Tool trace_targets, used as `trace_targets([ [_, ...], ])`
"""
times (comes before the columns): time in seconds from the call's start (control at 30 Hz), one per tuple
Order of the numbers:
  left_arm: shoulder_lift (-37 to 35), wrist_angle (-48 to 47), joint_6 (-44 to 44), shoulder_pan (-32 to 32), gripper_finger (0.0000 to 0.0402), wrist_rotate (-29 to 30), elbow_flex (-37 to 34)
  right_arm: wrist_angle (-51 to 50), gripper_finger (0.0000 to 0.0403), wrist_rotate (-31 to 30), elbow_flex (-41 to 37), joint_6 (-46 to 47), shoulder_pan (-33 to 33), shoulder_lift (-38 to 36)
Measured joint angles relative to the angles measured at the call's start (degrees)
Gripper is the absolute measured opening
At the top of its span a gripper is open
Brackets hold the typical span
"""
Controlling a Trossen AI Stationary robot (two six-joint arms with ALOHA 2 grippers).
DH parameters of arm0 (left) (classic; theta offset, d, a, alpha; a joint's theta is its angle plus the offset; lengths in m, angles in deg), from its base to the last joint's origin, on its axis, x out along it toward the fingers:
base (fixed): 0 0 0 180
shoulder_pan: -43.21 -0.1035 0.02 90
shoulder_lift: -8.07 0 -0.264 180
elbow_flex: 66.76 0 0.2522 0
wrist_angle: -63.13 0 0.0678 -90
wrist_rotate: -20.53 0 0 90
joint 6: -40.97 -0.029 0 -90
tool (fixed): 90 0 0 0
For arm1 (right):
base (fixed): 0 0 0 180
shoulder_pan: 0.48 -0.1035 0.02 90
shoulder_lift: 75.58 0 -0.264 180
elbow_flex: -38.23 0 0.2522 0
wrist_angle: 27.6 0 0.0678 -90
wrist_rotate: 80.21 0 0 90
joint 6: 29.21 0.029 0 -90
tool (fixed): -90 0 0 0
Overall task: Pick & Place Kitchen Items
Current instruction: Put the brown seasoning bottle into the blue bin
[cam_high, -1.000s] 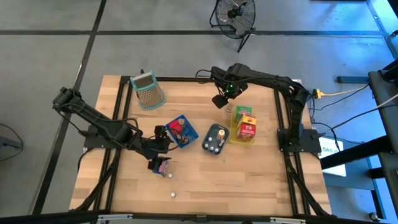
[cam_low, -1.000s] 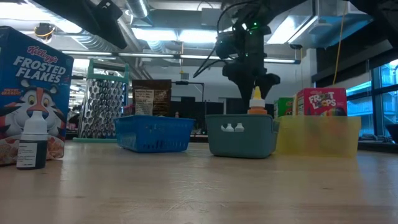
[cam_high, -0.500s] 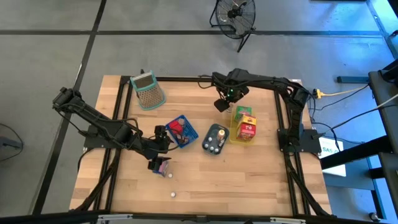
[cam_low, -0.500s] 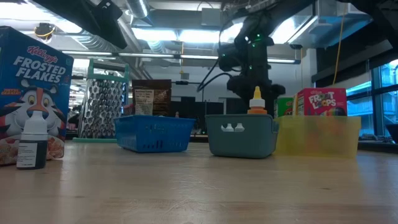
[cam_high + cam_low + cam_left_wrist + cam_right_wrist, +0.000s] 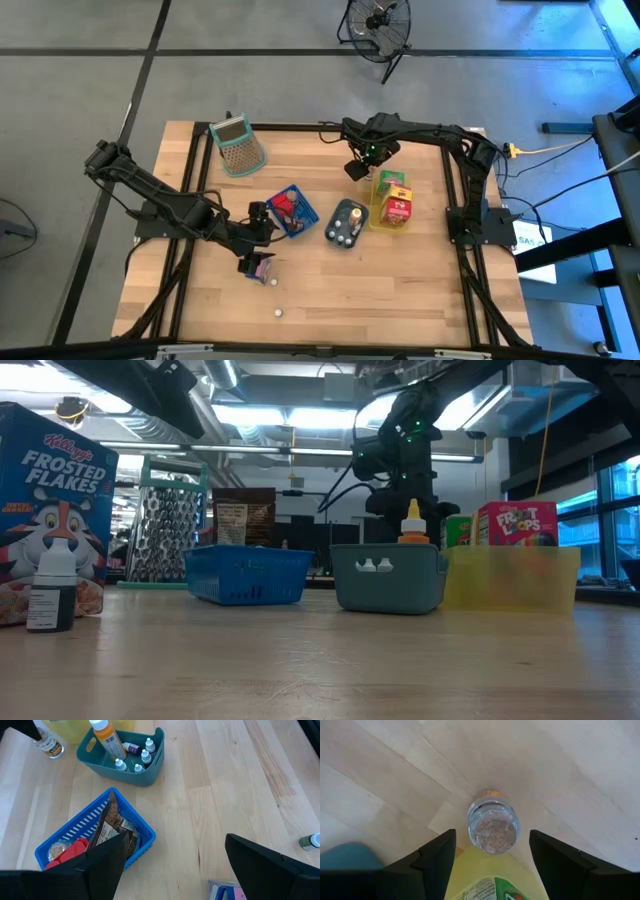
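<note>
Right wrist view — right gripper [image 5: 492, 865] above bottle [image 5: 493, 827]

A small clear glass jar with a perforated shaker top [image 5: 493, 827] stands upright on the wood at the yellow tray's [image 5: 481, 870] twelve o'clock edge.

Directly under my right gripper [image 5: 490, 865] stands a small jar [image 5: 493, 826] on the table [image 5: 420, 290], touching the tray [image 5: 480, 875] that holds the cereal boxes [image 5: 396, 200]. In front of my left gripper [image 5: 175, 865] is a basket [image 5: 75, 835] with packets; beyond it is a bin [image 5: 125, 757] with bottles inside.
</note>
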Motion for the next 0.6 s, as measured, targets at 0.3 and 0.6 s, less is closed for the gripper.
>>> trace_targets([
  [0.3, 0.0, 0.0, 0.0, 0.0, 0.0329, 0.0, 0.0, 2.7, 0.0256, 0.2, -3.9, 0.0, 0.0, 0.0],
  [0.6, 0.0, 0.0, 0.0, 0.0, 0.0329, 0.0, 0.0, 4.9, 0.0256, 0.2, -4.0, -0.1, 0.0, 0.0],
])
